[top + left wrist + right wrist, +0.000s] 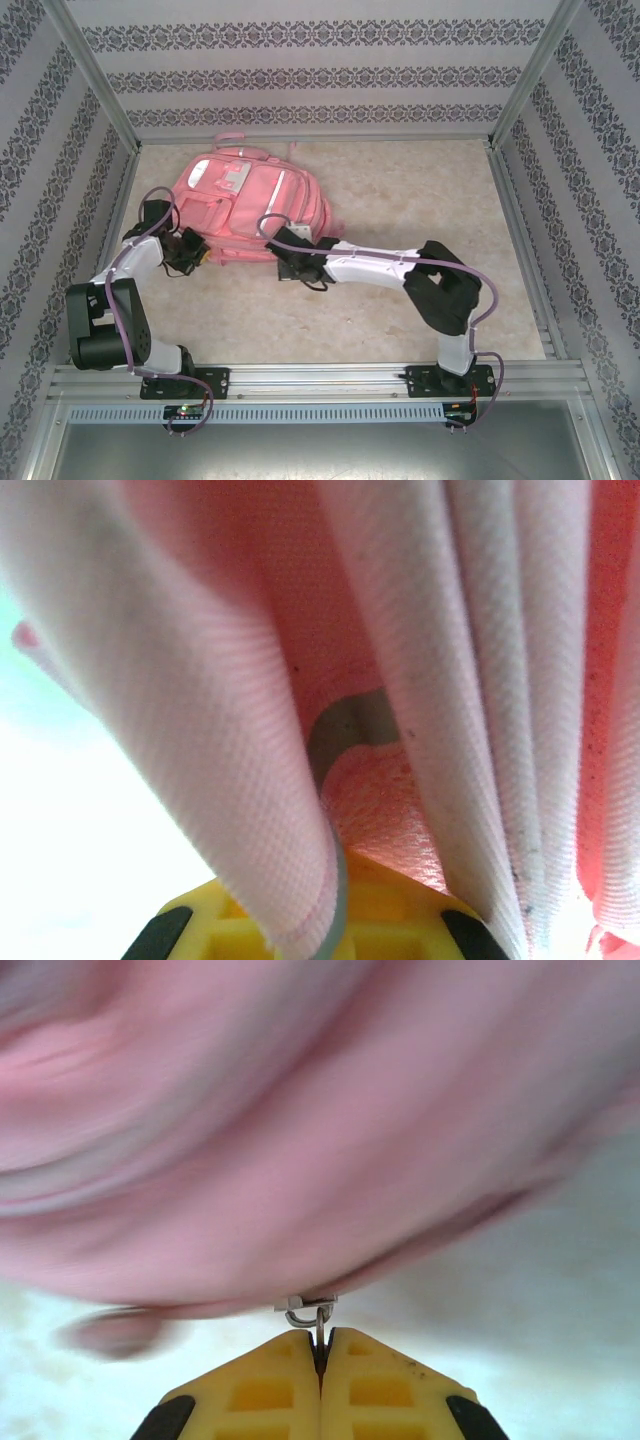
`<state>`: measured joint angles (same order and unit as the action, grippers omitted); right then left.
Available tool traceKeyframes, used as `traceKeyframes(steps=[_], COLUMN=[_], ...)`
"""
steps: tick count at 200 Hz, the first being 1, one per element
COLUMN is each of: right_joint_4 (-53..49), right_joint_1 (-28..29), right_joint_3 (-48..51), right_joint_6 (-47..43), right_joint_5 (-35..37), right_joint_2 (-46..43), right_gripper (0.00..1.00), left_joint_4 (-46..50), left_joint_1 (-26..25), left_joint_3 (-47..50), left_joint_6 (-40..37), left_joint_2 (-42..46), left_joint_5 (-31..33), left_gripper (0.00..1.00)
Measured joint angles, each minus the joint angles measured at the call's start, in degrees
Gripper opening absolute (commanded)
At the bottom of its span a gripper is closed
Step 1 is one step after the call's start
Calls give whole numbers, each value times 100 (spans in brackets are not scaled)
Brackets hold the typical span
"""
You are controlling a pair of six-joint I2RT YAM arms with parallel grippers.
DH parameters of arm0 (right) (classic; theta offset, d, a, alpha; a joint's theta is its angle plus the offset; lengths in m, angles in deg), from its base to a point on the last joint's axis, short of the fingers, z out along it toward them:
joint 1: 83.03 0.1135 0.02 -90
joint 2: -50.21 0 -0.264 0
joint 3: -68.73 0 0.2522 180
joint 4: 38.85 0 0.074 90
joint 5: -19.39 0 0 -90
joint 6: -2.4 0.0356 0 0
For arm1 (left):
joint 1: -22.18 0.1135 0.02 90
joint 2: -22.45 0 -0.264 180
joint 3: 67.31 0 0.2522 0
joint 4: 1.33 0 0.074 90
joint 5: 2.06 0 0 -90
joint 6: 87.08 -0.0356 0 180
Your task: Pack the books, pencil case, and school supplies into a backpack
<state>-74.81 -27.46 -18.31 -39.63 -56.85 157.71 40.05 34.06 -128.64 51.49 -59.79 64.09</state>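
Both grippers are clenched on the backpack (250,200), which lies just ahead of their fingertips, its near edge running crosswise between them. Right gripper (321,1355) pinches the zip pull (308,1308). Left gripper (335,920) clamps a fabric fold (250,780) further along that edge. Likely next is zip travel along the edge: right arm leads, left anchors. Top view gives the layout; wrist views give what's pinched.
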Motion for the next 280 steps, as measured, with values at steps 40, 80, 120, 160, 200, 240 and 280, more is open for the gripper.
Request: traceKeyframes(steps=[40, 80, 120, 160, 200, 240, 280], right_joint_4=[221, 232, 101, 160, 321, 435, 575], right_joint_1=[-573, -428, -63, 223, 413, 422, 422], right_joint_3=[514, 466, 28, -284, -415, -365, -240], right_joint_6=[-428, -933, -1082, -1121, -1209, -1241, -1283], right_joint_5=[7, -166, -341, -789, -1207, -1362, -1451], right_joint_2=[-697, -697, -304, 24, 109, 109, 101], right_gripper=[0, 0, 0, 0, 0, 0, 0], left_joint_4=[227, 286, 302, 278, -81, -584, -1174], left_joint_1=[146, 245, 190, -564, -1808, -2632, -3126], left_joint_3=[-328, -813, -761, -63, 896, 1106, 1123], left_joint_6=[-105, -229, -181, 295, 1456, 2374, 2846], left_joint_2=[-177, -678, -302, 846, 1606, 1711, 1541], left_joint_5=[-63, -173, 42, 31, 90, 562, 986], left_gripper=[0, 30, 45, 47, 58, 63, 31])
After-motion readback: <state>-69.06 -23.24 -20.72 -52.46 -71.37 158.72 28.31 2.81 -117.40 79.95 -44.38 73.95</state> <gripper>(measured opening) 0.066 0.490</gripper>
